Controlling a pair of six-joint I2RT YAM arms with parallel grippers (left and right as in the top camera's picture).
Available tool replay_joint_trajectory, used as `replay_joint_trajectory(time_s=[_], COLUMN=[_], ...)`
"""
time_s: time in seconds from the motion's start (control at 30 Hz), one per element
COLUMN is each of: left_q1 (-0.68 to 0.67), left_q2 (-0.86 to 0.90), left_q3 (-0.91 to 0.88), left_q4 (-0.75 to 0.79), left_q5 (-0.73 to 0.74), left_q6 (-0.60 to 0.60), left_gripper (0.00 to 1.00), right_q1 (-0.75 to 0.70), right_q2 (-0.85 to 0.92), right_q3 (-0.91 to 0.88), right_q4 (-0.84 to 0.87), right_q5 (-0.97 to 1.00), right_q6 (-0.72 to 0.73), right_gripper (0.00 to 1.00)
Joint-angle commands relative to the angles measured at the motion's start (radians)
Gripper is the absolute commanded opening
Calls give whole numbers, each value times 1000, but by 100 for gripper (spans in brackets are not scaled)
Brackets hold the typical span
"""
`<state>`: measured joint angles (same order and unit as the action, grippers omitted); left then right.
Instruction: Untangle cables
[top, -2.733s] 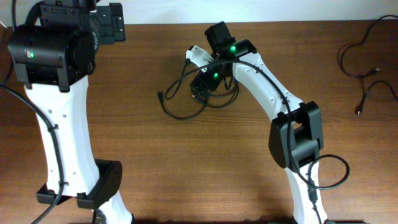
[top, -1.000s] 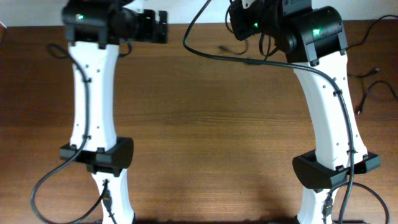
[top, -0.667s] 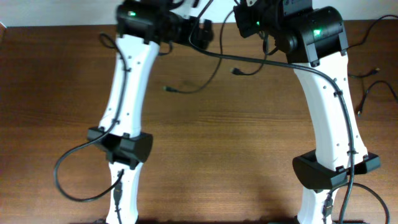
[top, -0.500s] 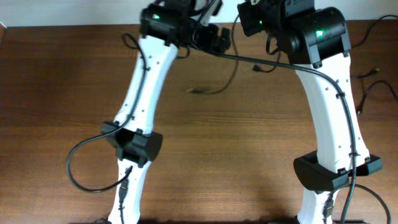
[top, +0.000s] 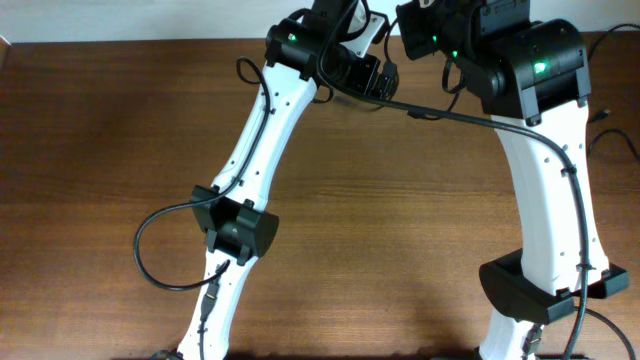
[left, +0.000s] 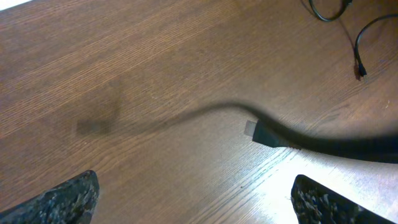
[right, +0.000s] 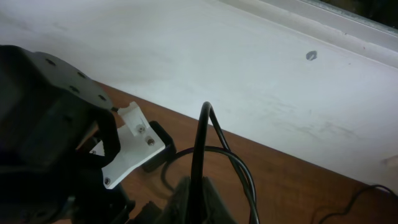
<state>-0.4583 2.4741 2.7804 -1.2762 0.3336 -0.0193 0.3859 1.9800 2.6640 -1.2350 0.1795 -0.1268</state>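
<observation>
Separating step. Your right end effector (right: 194, 194) clamps a raised cable (right: 200, 143); left end effector (left: 199, 202) gapes wide, empty. Next, likely: catch the dangling plug (left: 266, 135), pull apart.

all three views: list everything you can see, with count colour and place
table: 1, brown wood, under everything
wall: 1, white, behind the table's far edge
held cable: at least 1, black, hanging from the right gripper above the table
loose cables: about 2, black, lying at the table's right end
left arm, right arm: white and black, both reaching to the far middle
left gripper: black, open, empty
right gripper: black, shut on the held cable
</observation>
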Motion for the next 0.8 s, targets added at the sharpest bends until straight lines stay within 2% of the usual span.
replay_joint_trajectory(time_s=[0.0, 0.23, 0.27, 0.3, 0.33, 0.57, 0.67, 0.77], left_q1=[-5, -5, -6, -7, -9, -10, 1, 31], left_q2=[23, 24, 24, 24, 24, 34, 34, 34], left_q3=[5, 5, 5, 5, 5, 2, 2, 2], left_q4=[12, 44, 53, 57, 58, 58, 44, 18], left_q5=[12, 70, 71, 71, 71, 69, 16, -16], left_q6=[15, 15, 15, 15, 15, 16, 16, 16], left_gripper=[99, 100, 86, 33, 0, 0, 0, 0], right_q1=[-2, -2, -2, -2, -2, -5, -50, -115], right_q2=[-26, -26, -26, -26, -26, -26, -26, -26], right_q3=[21, 21, 21, 21, 21, 21, 21, 21], right_q4=[-4, -18, -21, -24, -26, -27, -34, -57], right_q5=[16, 16, 16, 16, 16, 27, 56, -21], right_q6=[9, 9, 9, 8, 8, 4, 5, 6], right_gripper=[4, 4, 4, 4, 4, 4, 4, 4])
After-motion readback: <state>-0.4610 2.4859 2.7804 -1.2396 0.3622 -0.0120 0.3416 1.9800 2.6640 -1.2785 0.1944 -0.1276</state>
